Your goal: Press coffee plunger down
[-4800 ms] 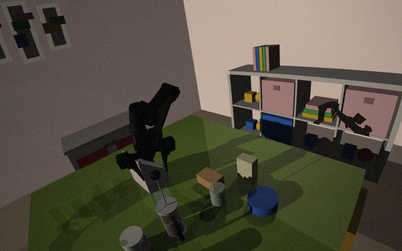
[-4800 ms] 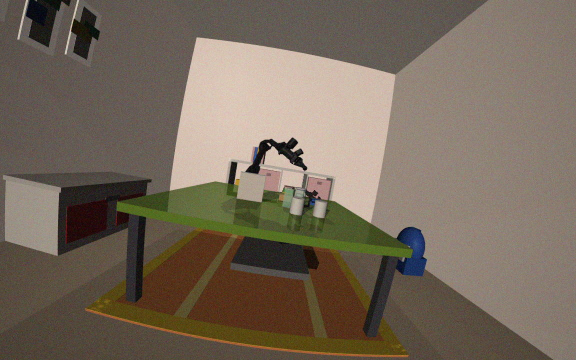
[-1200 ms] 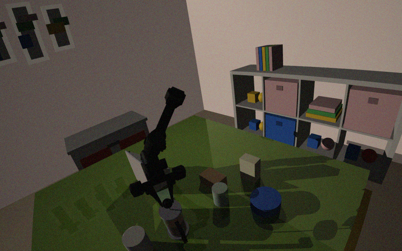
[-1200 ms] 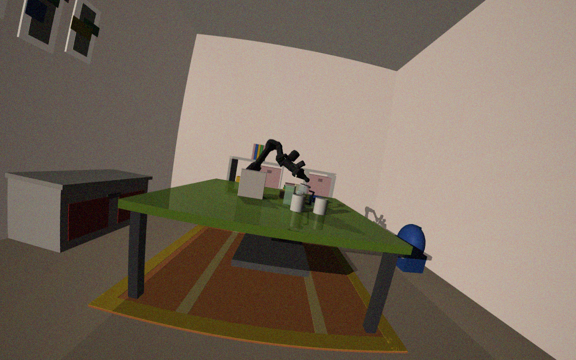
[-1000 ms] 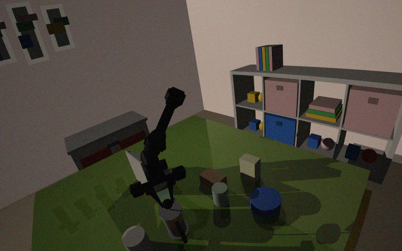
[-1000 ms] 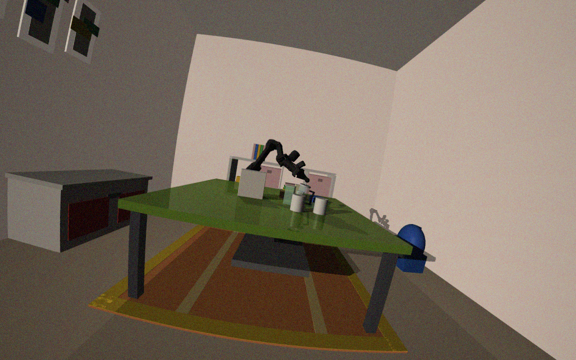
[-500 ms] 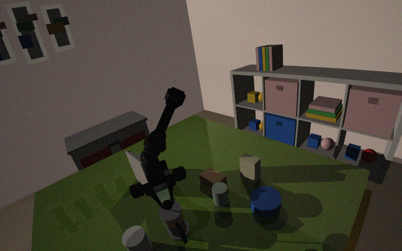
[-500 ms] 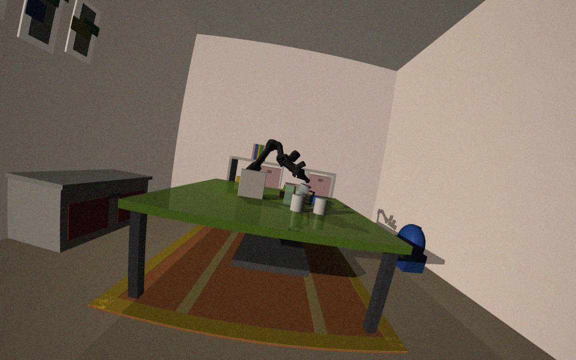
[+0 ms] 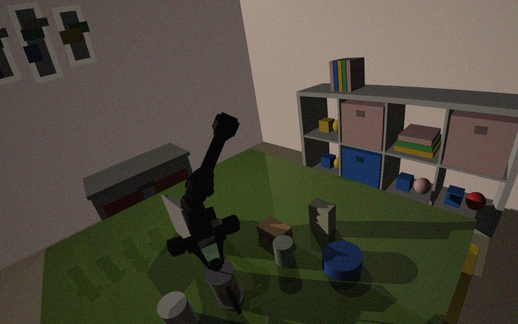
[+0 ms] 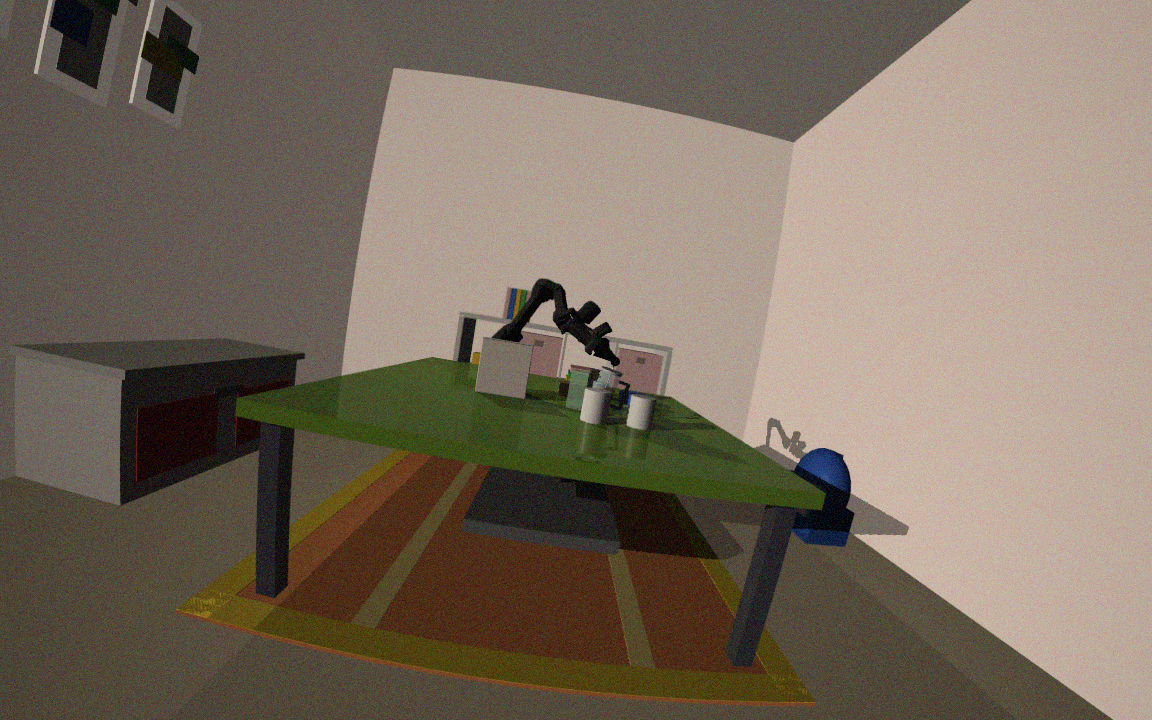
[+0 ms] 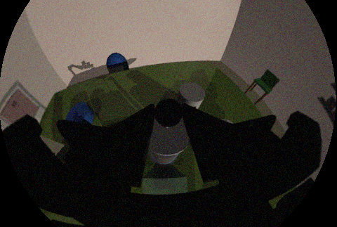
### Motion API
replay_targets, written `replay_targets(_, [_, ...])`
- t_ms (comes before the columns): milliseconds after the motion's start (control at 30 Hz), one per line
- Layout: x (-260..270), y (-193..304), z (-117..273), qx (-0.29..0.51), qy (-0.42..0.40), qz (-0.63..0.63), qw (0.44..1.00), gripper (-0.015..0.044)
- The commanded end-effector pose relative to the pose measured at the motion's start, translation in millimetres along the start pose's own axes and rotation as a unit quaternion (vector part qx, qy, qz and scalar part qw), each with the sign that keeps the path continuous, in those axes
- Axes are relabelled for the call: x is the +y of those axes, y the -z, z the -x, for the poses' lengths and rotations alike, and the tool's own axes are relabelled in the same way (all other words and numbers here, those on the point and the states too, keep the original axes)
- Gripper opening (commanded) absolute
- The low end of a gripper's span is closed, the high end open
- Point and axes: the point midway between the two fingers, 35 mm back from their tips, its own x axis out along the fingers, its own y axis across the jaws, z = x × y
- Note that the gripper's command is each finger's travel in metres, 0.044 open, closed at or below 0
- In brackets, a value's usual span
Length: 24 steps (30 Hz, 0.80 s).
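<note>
At the front of the green table (image 9: pixel 124 281) (image 10: pixel 437 434) (image 11: pixel 225 97), the coffee press (image 9: pixel 227 288) (image 11: pixel 170 140) stands upright, brownish contents dimly visible within; the gripper's (image 9: pixel 215 262) (image 10: pixel 616 360) (image 11: pixel 168 112) jaws are closed on its black plunger knob (image 9: pixel 215 264) (image 11: pixel 168 113), fingertip contact obscured by darkness. Top view's lower edge cuts off a white cylinder (image 9: pixel 173 307); behind, the cubby shelf (image 9: pixel 413 95) contains pink bins (image 9: pixel 362 128) and a blue bin (image 9: pixel 360 169).

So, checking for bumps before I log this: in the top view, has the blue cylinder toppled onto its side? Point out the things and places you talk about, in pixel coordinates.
No, the blue cylinder (image 9: pixel 342 262) (image 11: pixel 81 113) stands upright.
</note>
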Motion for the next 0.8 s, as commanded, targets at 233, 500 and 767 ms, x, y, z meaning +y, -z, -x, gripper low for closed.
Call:
replay_targets(233, [-0.1,0.3,0.0,0.0,0.0,0.0,1.0,0.0364])
replay_targets(500, [-0.2,-5.0,4.9,0.001,0.001,0.0,1.0,0.044])
replay_targets(767, [5.7,-53.3,66.2,0.007,0.001,-0.001,1.0,0.044])
